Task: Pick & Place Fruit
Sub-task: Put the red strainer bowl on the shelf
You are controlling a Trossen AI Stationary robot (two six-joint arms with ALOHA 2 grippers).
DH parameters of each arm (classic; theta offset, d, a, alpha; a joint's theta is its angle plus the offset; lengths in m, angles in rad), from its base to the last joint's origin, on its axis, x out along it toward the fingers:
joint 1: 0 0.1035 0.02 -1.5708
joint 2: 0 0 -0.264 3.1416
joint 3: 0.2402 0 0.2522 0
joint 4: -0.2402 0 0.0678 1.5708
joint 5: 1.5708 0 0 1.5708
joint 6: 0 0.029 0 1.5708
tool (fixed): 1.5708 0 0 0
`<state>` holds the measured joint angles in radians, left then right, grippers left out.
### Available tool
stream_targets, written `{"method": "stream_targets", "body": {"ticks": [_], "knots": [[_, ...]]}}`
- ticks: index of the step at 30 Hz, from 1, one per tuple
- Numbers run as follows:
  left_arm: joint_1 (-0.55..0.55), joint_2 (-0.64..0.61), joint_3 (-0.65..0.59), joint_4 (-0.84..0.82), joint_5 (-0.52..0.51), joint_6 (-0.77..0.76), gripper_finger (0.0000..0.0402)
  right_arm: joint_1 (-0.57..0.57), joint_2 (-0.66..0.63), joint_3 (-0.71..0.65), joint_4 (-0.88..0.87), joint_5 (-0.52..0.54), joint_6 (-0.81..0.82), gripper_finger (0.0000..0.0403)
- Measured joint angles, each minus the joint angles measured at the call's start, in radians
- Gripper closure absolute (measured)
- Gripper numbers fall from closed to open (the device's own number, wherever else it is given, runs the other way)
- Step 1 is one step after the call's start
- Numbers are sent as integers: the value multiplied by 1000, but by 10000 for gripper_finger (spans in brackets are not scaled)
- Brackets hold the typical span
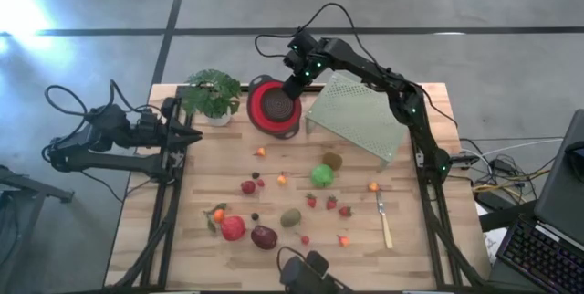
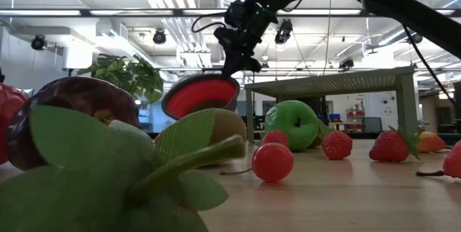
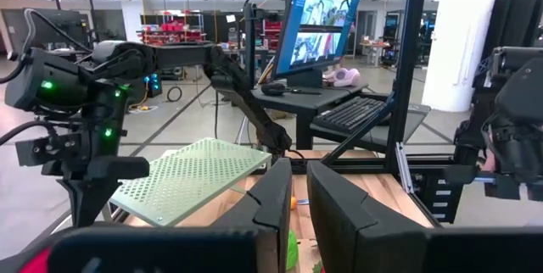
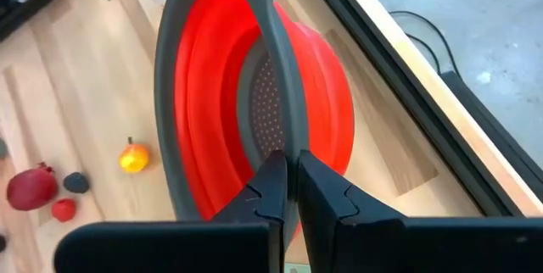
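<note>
A red collapsible colander with a grey rim (image 1: pixel 274 109) hangs tilted at the table's far edge, held by my right gripper (image 1: pixel 295 87), which is shut on it. Fruit lies loose on the wooden table: a green apple (image 1: pixel 321 175), two kiwis (image 1: pixel 331 159) (image 1: pixel 290 217), a red apple (image 1: pixel 233 228), a maroon plum (image 1: pixel 264 236), strawberries (image 1: pixel 311 200) and small orange pieces (image 1: pixel 261 152). My left gripper (image 1: pixel 189 136) waits slightly open at the table's left edge, touching nothing. My right gripper pinches the colander's grey rim (image 4: pixel 284 129) between its two fingers, one finger inside the bowl and one outside. The fingers (image 2: pixel 241 63) come from above, pointing down. The colander (image 2: pixel 200 95) is lifted clear of the table and tilted, with its open side toward the near edge.
A green perforated rack (image 1: pixel 356 116) stands on legs at the far right, just right of the colander. A leafy potted plant (image 1: pixel 212 95) sits at the far left. A pale-handled knife (image 1: pixel 384 221) lies near the right edge. Bare wood shows between plant and fruit.
</note>
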<state>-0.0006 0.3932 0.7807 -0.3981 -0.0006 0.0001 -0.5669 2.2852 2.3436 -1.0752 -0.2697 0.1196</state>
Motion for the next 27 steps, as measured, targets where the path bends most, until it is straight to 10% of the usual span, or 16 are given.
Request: {"method": "stream_targets", "body": {"ticks": [27], "knots": [[0, 0, 0, 0, 0, 0, 355, 19, -189, 2, -133, -186, -34, 392]]}}
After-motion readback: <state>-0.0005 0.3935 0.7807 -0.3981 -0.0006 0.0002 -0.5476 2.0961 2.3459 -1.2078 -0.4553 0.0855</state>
